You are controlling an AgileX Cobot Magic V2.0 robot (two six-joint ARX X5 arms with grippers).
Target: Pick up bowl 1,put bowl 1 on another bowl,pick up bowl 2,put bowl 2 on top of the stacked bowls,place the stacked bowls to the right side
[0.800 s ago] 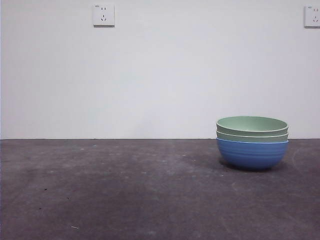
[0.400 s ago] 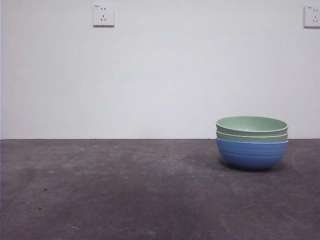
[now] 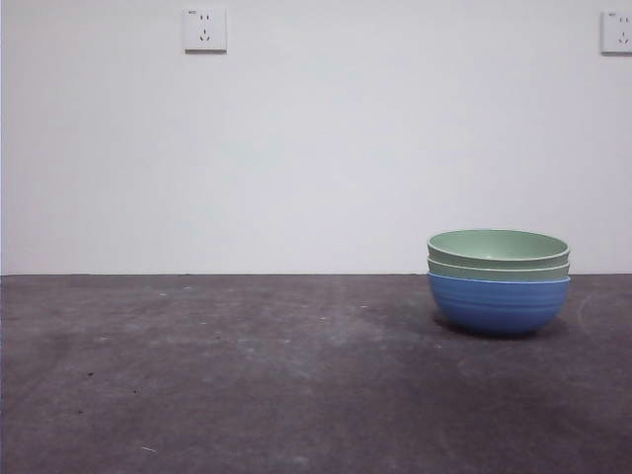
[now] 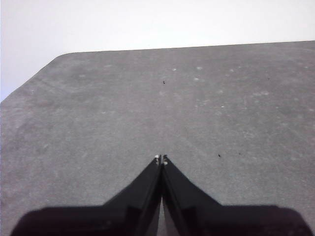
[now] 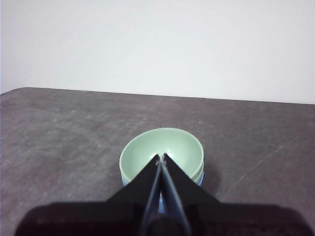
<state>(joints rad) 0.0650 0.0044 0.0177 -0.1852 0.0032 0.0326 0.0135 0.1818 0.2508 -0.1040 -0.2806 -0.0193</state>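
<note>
Left gripper (image 4: 161, 160): jaws closed tip to tip, holding nothing. It hangs over bare grey table (image 4: 98, 123); only specks on the surface ahead of it, and the table's far edge with a rounded corner against the white wall (image 4: 147, 22). None of the bowls show in its wrist view.

Front view, left to right: wall socket (image 3: 204, 30) high on the wall at left, open table across the left and middle, then the stacked bowls (image 3: 499, 281) on the right side of the table, second socket (image 3: 617, 32) at the top right corner. Neither arm shows in this view.

Stack order: blue bowl (image 3: 499, 304) at the bottom, sitting upright on the table; lower green bowl (image 3: 499, 270) nested in it, only its rim band showing; top green bowl (image 3: 499, 247) nested in that. Rims look level.

Right gripper (image 5: 161, 158): jaws closed tip to tip, empty. The stack sits straight ahead of the tips, which line up with the middle of the top green bowl's hollow. Tips read as above and on the near side of the stack, not touching it. From this view only a sliver of the blue bowl shows under the green rims beside the jaws.
</note>
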